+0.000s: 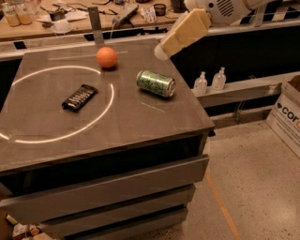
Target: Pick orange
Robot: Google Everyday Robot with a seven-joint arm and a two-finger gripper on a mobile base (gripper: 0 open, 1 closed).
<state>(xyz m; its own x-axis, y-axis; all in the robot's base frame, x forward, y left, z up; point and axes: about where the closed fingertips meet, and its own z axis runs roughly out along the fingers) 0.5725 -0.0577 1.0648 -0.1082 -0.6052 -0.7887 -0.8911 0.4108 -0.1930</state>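
Your gripper hangs in the air over the far right corner of the grey table, pointing down and to the left. It shows as one cream-coloured block, so you cannot tell how far it is open. It touches nothing you can see. The white arm behind it is cut off by the top edge, so you see only its last part. The orange sits on the far side of the tabletop, to the left of the gripper and well apart from it. It lies just beyond the thin white ring marked on the surface. The green can lies on its side nearer to you, right of the ring and below the gripper's tip. A dark wrapped bar lies inside the ring, and its label is too dark to read. The ring's left part runs out of view. Beyond the table, a cluttered workbench is partly cropped, and the small things on it are hard to make out. Two small bottles stand on a low ledge to the right. A cardboard box is cut by the right edge, so its printing shows only in part.
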